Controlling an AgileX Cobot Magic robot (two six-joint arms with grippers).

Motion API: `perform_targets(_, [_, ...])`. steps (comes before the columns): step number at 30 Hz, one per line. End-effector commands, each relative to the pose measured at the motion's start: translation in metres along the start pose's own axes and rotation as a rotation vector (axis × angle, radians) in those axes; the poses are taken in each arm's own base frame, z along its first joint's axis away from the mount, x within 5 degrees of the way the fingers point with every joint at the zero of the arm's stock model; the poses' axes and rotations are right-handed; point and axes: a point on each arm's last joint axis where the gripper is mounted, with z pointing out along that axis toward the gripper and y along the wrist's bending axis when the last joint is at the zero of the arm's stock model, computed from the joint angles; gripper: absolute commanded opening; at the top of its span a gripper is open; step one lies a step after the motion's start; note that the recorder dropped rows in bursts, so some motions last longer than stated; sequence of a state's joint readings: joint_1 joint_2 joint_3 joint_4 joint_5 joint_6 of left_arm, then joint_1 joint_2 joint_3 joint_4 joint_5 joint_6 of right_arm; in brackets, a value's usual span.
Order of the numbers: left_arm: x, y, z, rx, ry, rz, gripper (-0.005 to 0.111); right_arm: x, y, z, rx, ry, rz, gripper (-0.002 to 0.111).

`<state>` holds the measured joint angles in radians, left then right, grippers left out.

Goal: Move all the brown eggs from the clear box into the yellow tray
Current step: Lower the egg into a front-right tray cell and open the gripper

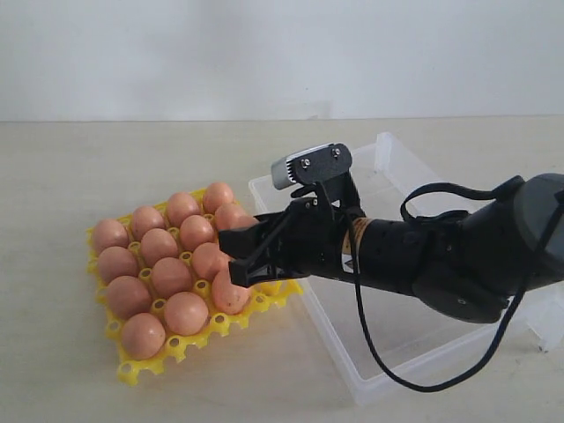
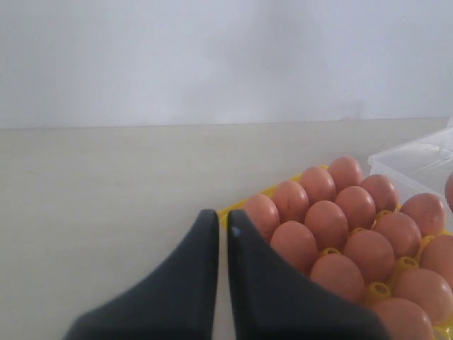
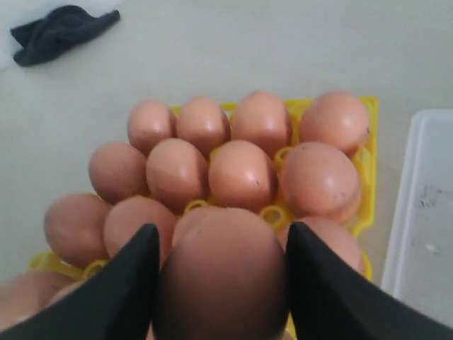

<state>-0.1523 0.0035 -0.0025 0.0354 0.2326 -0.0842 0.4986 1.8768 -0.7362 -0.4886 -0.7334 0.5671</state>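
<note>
Your R gripper (image 1: 233, 260) is clamped on one brown egg (image 1: 229, 295). In the R wrist view the two black fingers (image 3: 120, 290) press its sides, w/ the egg (image 3: 223, 283) filling the gap btwn them. In the ext view that egg sits low over the yellow tray (image 1: 132, 370), at the edge nearest the clear box (image 1: 388, 330). You can't tell from here whether it's touching its cup or just above it.

The other brown eggs (image 1: 172, 275) are seated in the tray's cups, packed side by side in rows, w/ yellow pegs showing btwn them. The tray lies on the pale table (image 1: 53, 176), just beside the box's long wall. The R arm reaches across the box to get there, its cable looping down over the box floor.

Your L gripper (image 2: 221, 216) shows only in its own wrist cam. Its jaws are together w/ a thin slit left btwn the fingers (image 2: 205, 269), nothing in them. It's beside the tray's corner.

A dark cloth (image 3: 60, 28) lies on the table, well apart from the tray, seen in the R wrist view only.
</note>
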Motion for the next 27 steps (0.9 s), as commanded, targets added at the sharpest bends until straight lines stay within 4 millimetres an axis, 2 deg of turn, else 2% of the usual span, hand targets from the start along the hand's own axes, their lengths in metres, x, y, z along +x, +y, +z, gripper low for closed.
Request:
perform_targets(1, [0.000, 0.000, 0.000, -0.001, -0.008, -0.003, 0.004, 0.006, -0.004, 0.000, 0.044, 0.071, -0.004, 0.000])
perform_targets(7, [0.000, 0.000, 0.000, -0.001, -0.008, -0.003, 0.004, 0.006, -0.007, 0.002, 0.078, 0.113, -0.010, 0.000])
perform_targets(16, [0.000, 0.000, 0.000, -0.001, -0.008, -0.003, 0.004, -0.010, -0.010, 0.010, 0.109, 0.110, -0.032, 0.000])
perform_targets(21, [0.000, 0.000, 0.000, -0.001, -0.008, -0.003, 0.004, -0.004, -0.014, 0.009, 0.145, 0.183, -0.049, 0.000])
perform_targets(27, [0.000, 0.000, 0.000, -0.001, -0.008, -0.003, 0.004, -0.004, -0.014, 0.009, 0.148, 0.188, -0.049, 0.000])
